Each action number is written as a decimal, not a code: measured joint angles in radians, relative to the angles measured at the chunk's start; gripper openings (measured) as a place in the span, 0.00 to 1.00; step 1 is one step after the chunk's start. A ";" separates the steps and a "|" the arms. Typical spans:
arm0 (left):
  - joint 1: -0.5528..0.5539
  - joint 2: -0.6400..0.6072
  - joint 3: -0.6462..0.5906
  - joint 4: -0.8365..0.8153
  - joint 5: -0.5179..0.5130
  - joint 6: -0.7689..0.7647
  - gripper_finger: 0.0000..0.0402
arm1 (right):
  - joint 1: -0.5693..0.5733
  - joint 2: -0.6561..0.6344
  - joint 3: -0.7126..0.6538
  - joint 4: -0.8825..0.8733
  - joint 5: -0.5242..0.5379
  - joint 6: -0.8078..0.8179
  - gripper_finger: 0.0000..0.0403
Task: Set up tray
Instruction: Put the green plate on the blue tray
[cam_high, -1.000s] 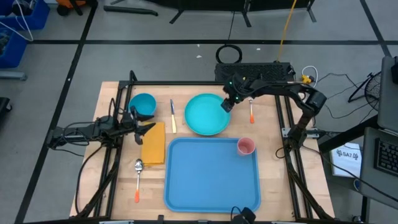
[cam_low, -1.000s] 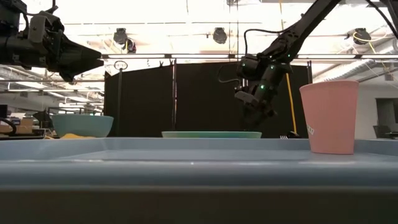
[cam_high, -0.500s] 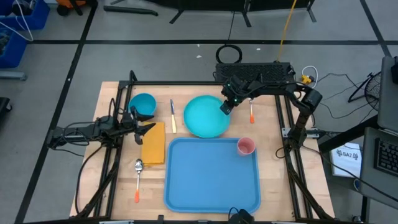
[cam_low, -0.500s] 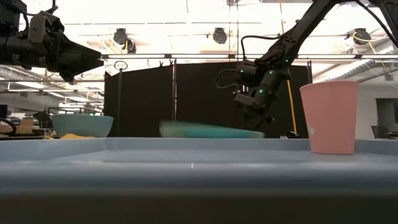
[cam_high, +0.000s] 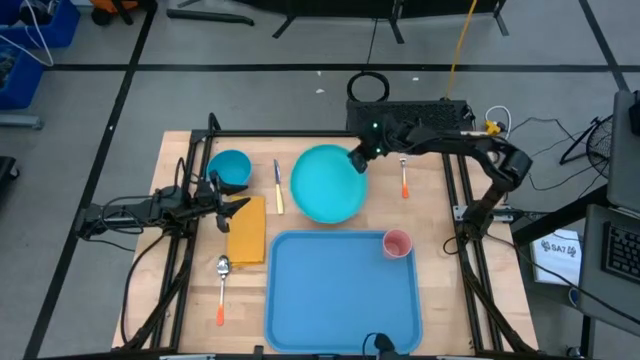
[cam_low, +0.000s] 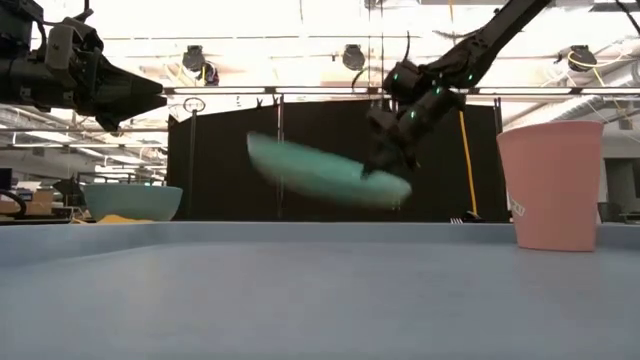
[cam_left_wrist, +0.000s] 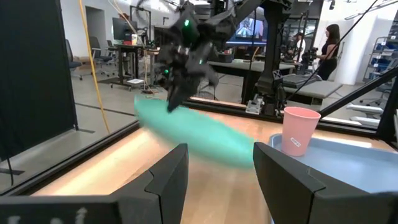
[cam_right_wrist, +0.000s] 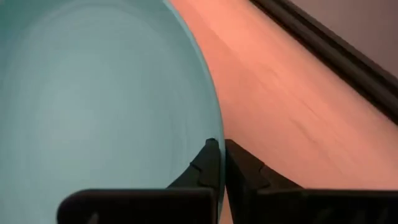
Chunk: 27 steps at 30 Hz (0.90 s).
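The round turquoise plate (cam_high: 325, 185) hangs tilted above the table's far middle, with my right gripper (cam_high: 358, 160) shut on its rim. It shows blurred in the low view as plate (cam_low: 320, 170). The blue tray (cam_high: 340, 295) lies flat at the near middle. A pink cup (cam_high: 397, 243) stands upright in the tray's far right corner. My left gripper (cam_high: 235, 207) waits open at the table's left, over the yellow-orange napkin (cam_high: 247, 232), touching nothing. My right gripper pinches the plate's rim (cam_right_wrist: 213, 127) on its far right side between its two fingers, one over the inner face and one outside. The fingers slant down from the table's far right. The plate is lifted clear and tilted, its free side higher than the held side.
A turquoise bowl (cam_high: 230, 167) stands at the far left, with a yellow-handled utensil (cam_high: 278, 187) beside it. An orange-handled utensil (cam_high: 404, 180) lies right of the plate. A spoon (cam_high: 222, 287) lies left of the tray. Black rails frame the table.
My right gripper has shut on the plate's rim, then risen and tipped upward. The plate has gone from flat on the table to lifted clear and tilted, shifting slightly toward the left. The tray with the cup has slid a little toward the near edge.
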 joint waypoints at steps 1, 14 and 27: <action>0.000 0.000 0.000 0.000 0.000 0.001 0.46 | 0.005 -0.022 0.000 0.004 -0.025 0.007 0.00; 0.000 0.000 0.000 0.000 0.000 0.017 0.46 | 0.303 -0.227 0.000 -0.145 -0.132 0.103 0.00; 0.000 0.000 0.000 0.000 0.000 0.011 0.46 | 0.726 -0.173 0.000 -0.226 0.129 0.244 0.00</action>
